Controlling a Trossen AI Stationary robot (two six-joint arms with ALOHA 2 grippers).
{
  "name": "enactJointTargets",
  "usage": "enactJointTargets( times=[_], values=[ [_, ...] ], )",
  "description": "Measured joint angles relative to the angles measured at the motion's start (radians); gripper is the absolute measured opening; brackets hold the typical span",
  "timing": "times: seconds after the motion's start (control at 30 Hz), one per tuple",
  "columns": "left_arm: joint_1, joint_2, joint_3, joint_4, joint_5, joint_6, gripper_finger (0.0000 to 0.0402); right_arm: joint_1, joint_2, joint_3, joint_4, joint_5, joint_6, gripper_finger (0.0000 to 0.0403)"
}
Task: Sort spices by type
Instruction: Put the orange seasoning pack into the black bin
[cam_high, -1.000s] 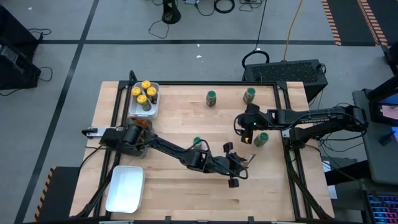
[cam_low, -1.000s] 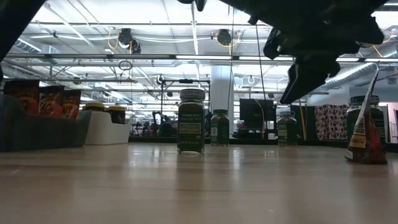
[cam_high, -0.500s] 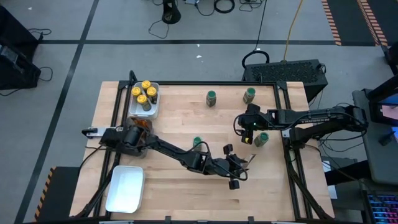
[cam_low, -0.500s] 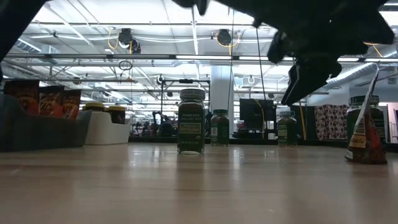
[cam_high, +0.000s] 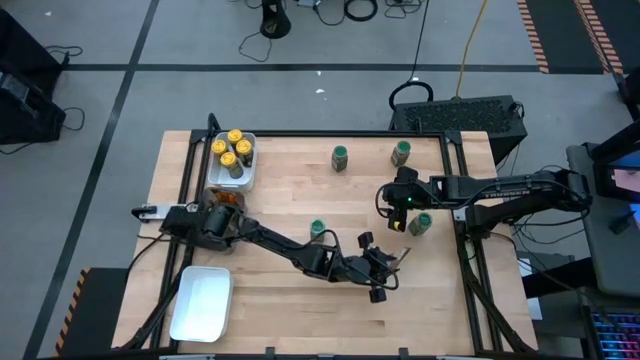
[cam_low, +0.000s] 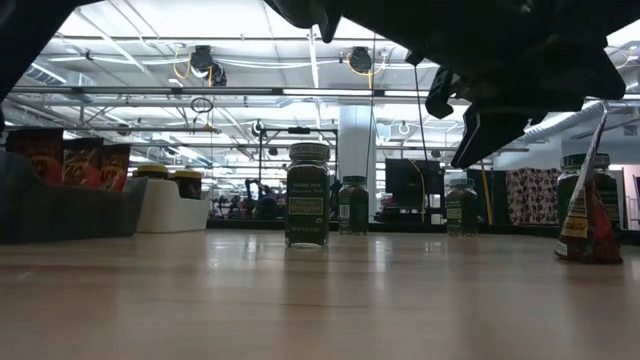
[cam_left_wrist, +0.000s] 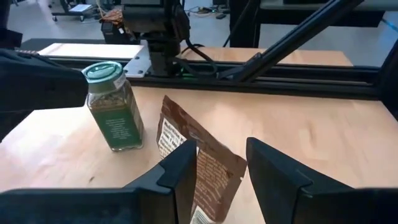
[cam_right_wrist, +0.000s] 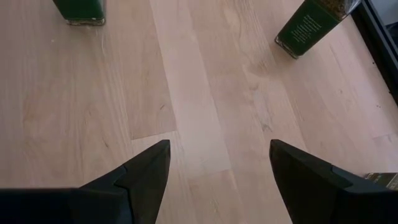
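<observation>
**A:** Where is the packet?

**B:** The orange-brown packet (cam_left_wrist: 208, 171) stands between the fingers of the left tool (cam_left_wrist: 221, 171), near the front middle of the worktop (cam_high: 290, 185). The fingers have not closed on it, so it is not gripped yet. In the low view it shows at the right edge (cam_low: 588, 225), its bottom at the worktop surface.

**A:** And the jars?

**B:** One green-lidded jar (cam_left_wrist: 113, 106) stands upright just beside the packet (the same jar shows at the right side of the worktop in the high view (cam_high: 420, 224)). Another green-lidded jar (cam_high: 317, 228) stands near the middle, by the left arm. Two more sit toward the far edge, one (cam_high: 341, 157) left of the other (cam_high: 401, 153). The yellow-lidded jars (cam_high: 232, 150) are grouped in a white tray (cam_high: 249, 172) at the far left corner.

**A:** The right tool?

**B:** The right tool (cam_right_wrist: 217, 168) hovers over bare wood at the right side of the worktop, its fingers spread apart and holding nothing.

**A:** Anything else?

**B:** A second white tray (cam_high: 202, 303) lies at the front left corner, and more orange-brown packets (cam_low: 65, 158) stand in a dark tray (cam_low: 60, 215) at the left.
</observation>
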Motion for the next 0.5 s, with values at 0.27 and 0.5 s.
enactJointTargets(
  times=[0.27, 0.5],
  values=[
    [0.000, 0.000, 0.000, -0.001, 0.006, -0.002, 0.0145, 0.000, 0.000, 0.000, 0.000, 0.000, 0.000, 0.0258],
    [0.006, 0.033, 0.000, 0.005, 0.007, -0.005, 0.0145, 0.000, 0.000, 0.000, 0.008, -0.001, 0.001, 0.0258]
  ],
)
